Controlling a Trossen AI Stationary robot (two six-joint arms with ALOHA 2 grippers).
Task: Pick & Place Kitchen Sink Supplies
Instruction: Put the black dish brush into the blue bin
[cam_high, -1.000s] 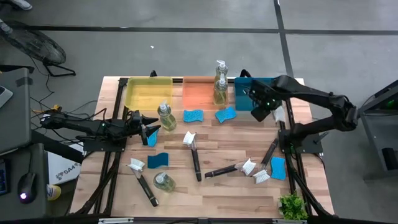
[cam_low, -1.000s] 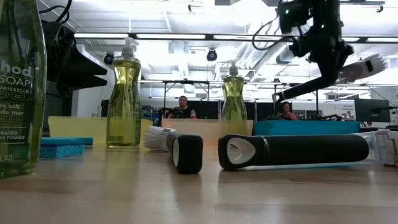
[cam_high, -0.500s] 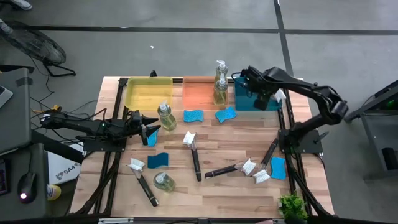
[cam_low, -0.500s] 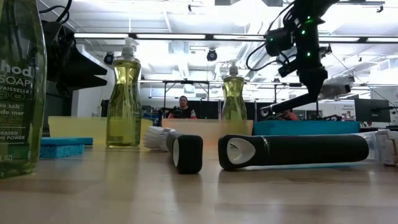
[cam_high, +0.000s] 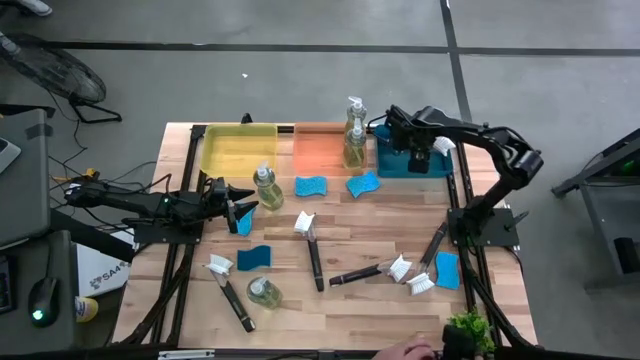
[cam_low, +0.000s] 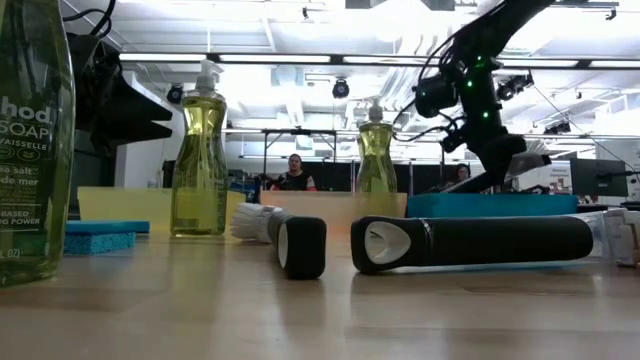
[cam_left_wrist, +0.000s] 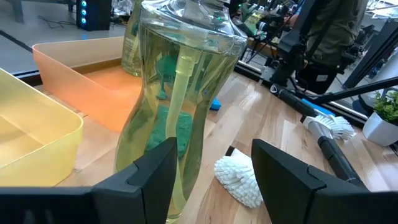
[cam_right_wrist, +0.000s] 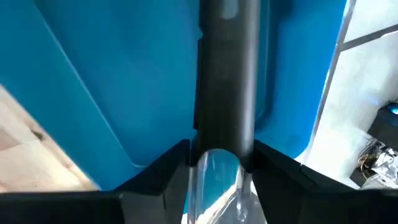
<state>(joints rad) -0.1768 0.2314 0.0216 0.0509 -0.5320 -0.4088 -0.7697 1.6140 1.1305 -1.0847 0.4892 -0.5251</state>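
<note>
Low view: clear yellowish soap bottle (cam_low: 30, 140) at near left cut by frame edge; label partly unreadable. Blue tray's (cam_low: 495, 205) inside hidden behind its wall.

- Five sponges (cam_high: 311, 186) are lying by the trays.
- Four bottles (cam_high: 265, 187) are showing.
- Five brushes (cam_high: 312, 247).
- Three trays (cam_high: 238, 150).
- One plant (cam_high: 470, 330).

A wooden table (cam_high: 350, 300) carries yellow (cam_high: 238, 150), orange (cam_high: 318, 148) and blue trays (cam_high: 395, 163), soap bottles (cam_high: 264, 187), blue sponges (cam_high: 311, 186), dish brushes (cam_high: 312, 250) and a plant (cam_high: 470, 330).
</note>
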